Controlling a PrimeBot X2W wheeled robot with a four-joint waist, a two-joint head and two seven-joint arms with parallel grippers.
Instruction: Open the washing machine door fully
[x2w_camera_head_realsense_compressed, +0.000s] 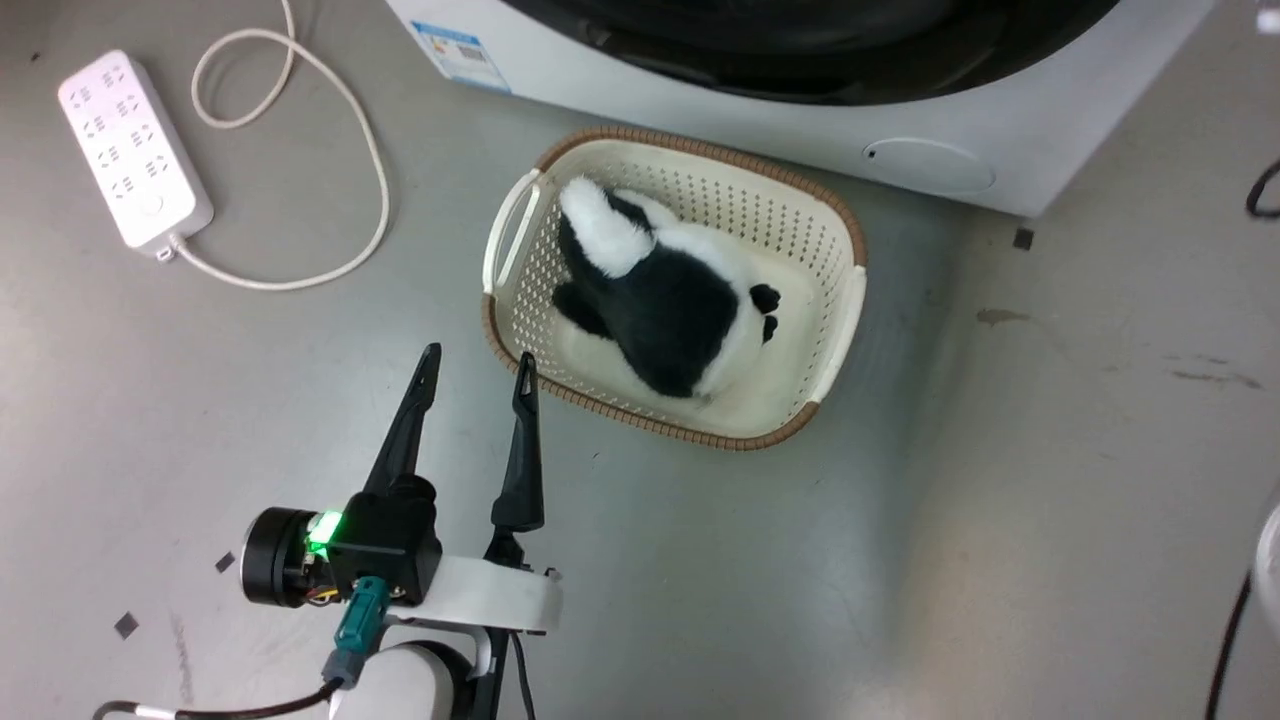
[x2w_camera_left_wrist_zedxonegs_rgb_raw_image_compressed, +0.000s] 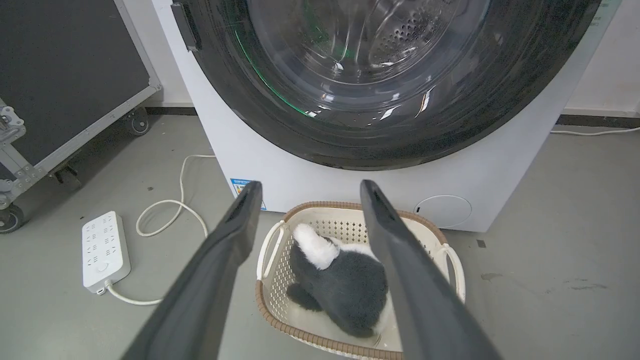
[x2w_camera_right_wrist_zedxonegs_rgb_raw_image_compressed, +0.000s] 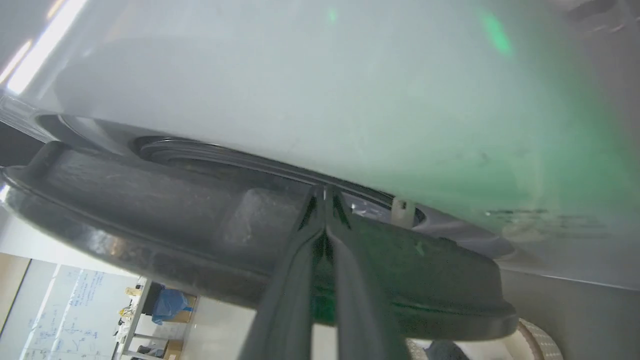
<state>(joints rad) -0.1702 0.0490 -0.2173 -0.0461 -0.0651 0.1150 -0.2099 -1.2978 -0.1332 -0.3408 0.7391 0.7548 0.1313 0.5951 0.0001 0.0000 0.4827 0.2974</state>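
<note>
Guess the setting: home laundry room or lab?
Probably a lab or workshop: the washing machine stands on bare grey floor beside a wheeled equipment case, and the right wrist view catches a written-on whiteboard.

- The head camera looks steeply down from high up at the floor. The basket is mid-frame and the washing machine's lower front lies at the far edge.
- The left wrist camera sits lower, facing forward along the left jaws at the door. It shares the basket, power strip and round flap with the head view.
- The right wrist camera is very near the door's rim, looking along the right jaws. A bit of basket rim shows at its lower right.
</note>
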